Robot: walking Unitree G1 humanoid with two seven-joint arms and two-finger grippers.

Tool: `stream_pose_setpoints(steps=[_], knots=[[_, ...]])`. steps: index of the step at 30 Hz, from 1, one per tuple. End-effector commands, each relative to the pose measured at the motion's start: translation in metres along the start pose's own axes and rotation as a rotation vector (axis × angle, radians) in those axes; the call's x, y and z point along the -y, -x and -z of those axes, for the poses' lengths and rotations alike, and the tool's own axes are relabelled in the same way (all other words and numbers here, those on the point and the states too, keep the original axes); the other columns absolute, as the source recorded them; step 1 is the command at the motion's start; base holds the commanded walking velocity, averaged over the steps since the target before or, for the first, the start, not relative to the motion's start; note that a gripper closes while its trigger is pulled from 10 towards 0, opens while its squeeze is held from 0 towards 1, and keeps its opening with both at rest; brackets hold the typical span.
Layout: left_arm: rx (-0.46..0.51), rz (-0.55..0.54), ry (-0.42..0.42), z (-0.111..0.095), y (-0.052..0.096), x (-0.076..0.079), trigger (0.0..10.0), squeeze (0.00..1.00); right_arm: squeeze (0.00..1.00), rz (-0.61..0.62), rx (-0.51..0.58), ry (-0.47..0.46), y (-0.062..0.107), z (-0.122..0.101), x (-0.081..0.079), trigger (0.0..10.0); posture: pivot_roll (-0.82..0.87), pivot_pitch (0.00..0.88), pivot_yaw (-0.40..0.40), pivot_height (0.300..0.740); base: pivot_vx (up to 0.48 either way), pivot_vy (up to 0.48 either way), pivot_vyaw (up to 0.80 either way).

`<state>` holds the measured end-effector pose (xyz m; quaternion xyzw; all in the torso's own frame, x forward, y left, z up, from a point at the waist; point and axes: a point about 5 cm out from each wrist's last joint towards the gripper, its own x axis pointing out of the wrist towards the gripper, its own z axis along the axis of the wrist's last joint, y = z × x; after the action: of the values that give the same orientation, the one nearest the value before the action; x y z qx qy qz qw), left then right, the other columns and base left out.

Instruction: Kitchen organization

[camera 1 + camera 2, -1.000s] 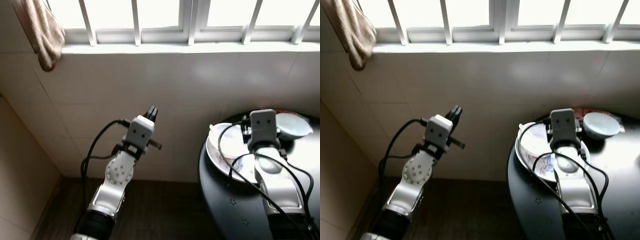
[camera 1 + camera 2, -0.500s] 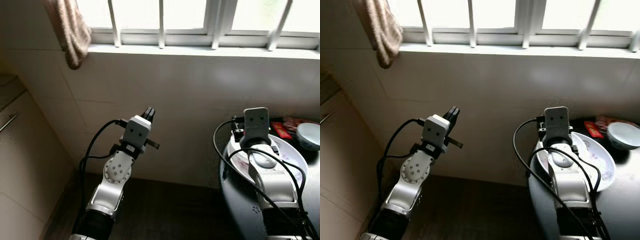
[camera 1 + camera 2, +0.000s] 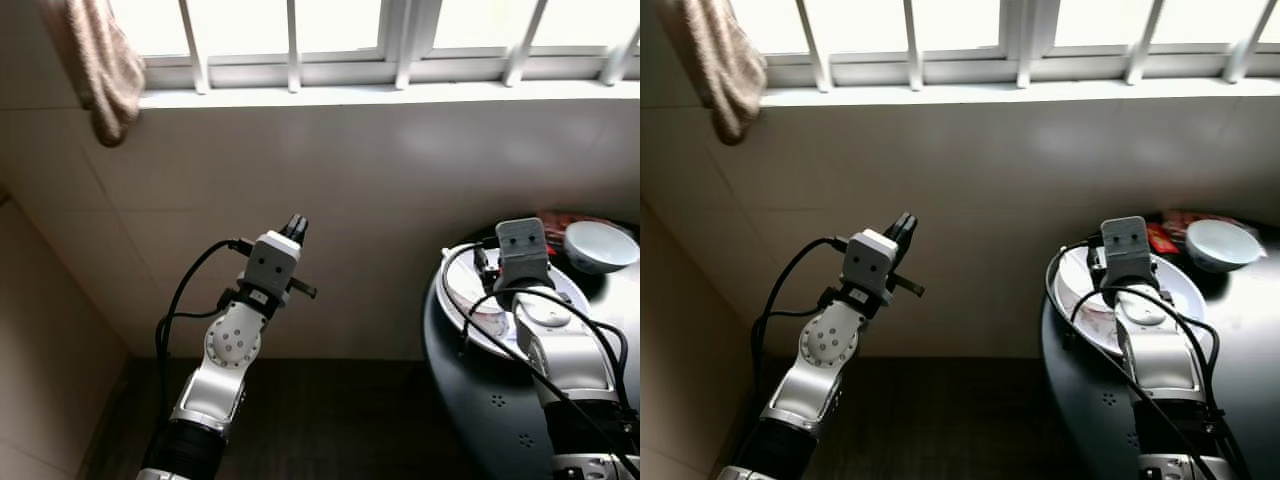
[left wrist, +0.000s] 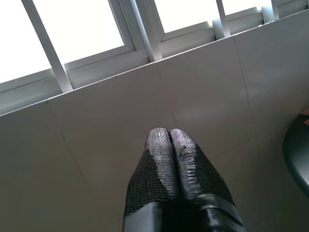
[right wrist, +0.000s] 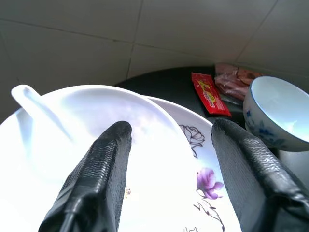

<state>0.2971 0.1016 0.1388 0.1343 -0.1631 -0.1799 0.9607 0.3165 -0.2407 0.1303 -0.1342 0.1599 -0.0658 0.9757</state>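
A white bowl [image 5: 104, 128] with a white ceramic spoon [image 5: 36, 108] leaning in it sits on a flowered white plate [image 5: 203, 159], and the stack rests at the near-left edge of the round black desk [image 3: 1085, 400] under the tiled wall. The right hand [image 5: 169, 145] hovers just above the stack, its fingers spread wide, one over the bowl and one over the plate, gripping nothing. The step looks like a grasp on the bowl. To do it well, the hand should come down so one finger goes inside the rim and the other outside, away from the spoon handle, then close gently; glazed ware is slippery and the stack sits near the desk's edge. Lift straight so the plate is not dragged. A small blue-and-white bowl [image 5: 280, 113] and red sachets [image 5: 208, 94] lie beyond, near the wall. The left hand [image 4: 169, 135] is raised toward the wall, fingers pressed together and empty.
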Motion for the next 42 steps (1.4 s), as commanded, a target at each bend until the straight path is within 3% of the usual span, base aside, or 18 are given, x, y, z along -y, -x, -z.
stream_pose_setpoints(steps=[1, 4, 7, 23, 32, 42], knots=[[0.004, -0.007, -0.013, -0.002, 0.000, -0.004, 10.0, 0.00, 0.00, -0.091, -0.001, -0.008, -0.003, -0.006, -0.010, 10.0, -0.12, 0.000, 0.007, 0.740, 0.000, 0.000, 0.00], [0.003, -0.004, -0.013, -0.002, 0.000, -0.003, 10.0, 0.00, 0.00, -0.191, 0.011, 0.041, -0.007, -0.009, -0.011, 10.0, -0.12, 0.000, 0.007, 0.740, 0.000, 0.000, 0.00], [0.002, -0.002, -0.015, -0.002, 0.000, -0.003, 10.0, 0.00, 0.00, -0.252, 0.028, 0.088, -0.016, -0.015, 0.001, 10.0, -0.12, 0.000, 0.003, 0.740, 0.000, 0.000, 0.00], [-0.003, -0.002, -0.021, -0.002, 0.000, -0.003, 10.0, 0.00, 0.00, -0.338, -0.014, 0.007, -0.038, -0.018, 0.035, 10.0, -0.10, 0.000, -0.001, 0.740, 0.000, 0.000, 0.00], [-0.006, -0.002, -0.024, -0.002, 0.001, -0.003, 10.0, 0.00, 0.00, -0.465, -0.014, -0.017, -0.041, -0.013, 0.024, 10.0, -0.09, 0.000, -0.003, 0.740, 0.000, 0.000, 0.00], [-0.009, -0.003, -0.024, -0.002, 0.002, -0.002, 10.0, 0.00, 0.00, -0.500, -0.042, 0.058, -0.044, -0.007, 0.018, 10.0, -0.09, 0.000, -0.008, 0.740, 0.000, 0.000, 0.00]])
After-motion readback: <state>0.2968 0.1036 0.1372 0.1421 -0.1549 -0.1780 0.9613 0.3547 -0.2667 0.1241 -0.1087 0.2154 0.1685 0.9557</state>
